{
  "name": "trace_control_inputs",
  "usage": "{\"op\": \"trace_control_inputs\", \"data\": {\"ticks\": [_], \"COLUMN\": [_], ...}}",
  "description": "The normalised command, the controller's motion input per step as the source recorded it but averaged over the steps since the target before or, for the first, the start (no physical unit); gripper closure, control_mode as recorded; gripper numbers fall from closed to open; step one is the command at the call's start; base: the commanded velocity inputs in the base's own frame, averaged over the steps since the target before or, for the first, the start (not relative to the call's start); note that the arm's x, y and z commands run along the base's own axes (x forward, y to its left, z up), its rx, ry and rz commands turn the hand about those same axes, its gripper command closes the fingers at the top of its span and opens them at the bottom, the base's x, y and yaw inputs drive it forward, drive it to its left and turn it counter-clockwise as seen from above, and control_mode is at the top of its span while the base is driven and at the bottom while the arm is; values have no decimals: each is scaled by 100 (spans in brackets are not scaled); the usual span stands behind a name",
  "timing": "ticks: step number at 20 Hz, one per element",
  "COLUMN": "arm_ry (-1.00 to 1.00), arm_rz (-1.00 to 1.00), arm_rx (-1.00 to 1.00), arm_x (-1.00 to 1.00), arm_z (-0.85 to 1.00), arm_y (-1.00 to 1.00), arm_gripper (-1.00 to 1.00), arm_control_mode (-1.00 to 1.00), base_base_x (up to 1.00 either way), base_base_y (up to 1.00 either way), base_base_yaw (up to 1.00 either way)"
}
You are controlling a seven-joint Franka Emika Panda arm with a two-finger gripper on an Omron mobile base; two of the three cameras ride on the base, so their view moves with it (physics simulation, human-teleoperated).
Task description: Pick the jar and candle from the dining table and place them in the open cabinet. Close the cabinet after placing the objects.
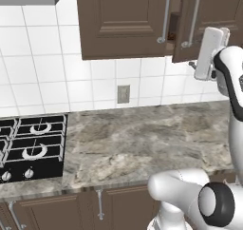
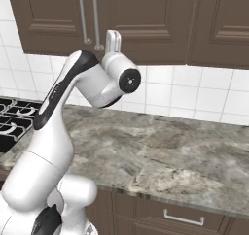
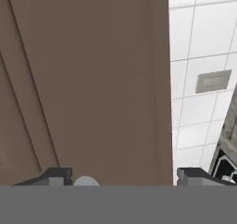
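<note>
My tool (image 3: 124, 174) is up at the cabinet (image 1: 124, 22), right against the face of its door (image 3: 88, 79). Through the hand camera that brown panel covers most of what I see, its edge running top to bottom just inside my right fingertip (image 3: 190, 174). My two fingertips stand well apart, one at either side of the bottom of that view, with nothing between them but the door's surface behind (so: spread wide, holding nothing).

From the left base camera, the right-hand cabinet door (image 1: 209, 15) is ajar, swung a little out from the unit. In the dark gap between the two long silver handles (image 1: 166, 15) a sliver of something brown-orange (image 1: 172, 34) shows on the shelf inside. I cannot tell whether that is the jar or the candle; too little of it shows. My white hand reaches up just beside the lower edge of that door.

From the right base camera my forearm points up at the doors, the hand's tip near the bottom of a silver handle (image 2: 96, 20).

Below me runs the marble counter (image 1: 142, 143), with the black gas hob (image 1: 31, 146) at its left end. On the white tiled wall (image 1: 47, 62) sits a grey socket plate (image 1: 123, 94).
</note>
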Motion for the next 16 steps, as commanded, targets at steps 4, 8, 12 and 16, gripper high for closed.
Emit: {"op": "trace_control_inputs", "data": {"ticks": [4,8,12,16], "arm_ry": [0,0,0,0], "arm_rz": [0,0,0,0], "arm_rx": [0,0,0,0], "arm_x": [65,66,61,38], "arm_z": [0,0,0,-1], "arm_y": [23,24,22,16], "arm_gripper": [-100,-100,-100,-100], "arm_control_mode": [-100,-100,-100,-100], "base_base_x": [0,0,0,0], "base_base_y": [0,0,0,0], "base_base_yaw": [0,0,0,0]}}
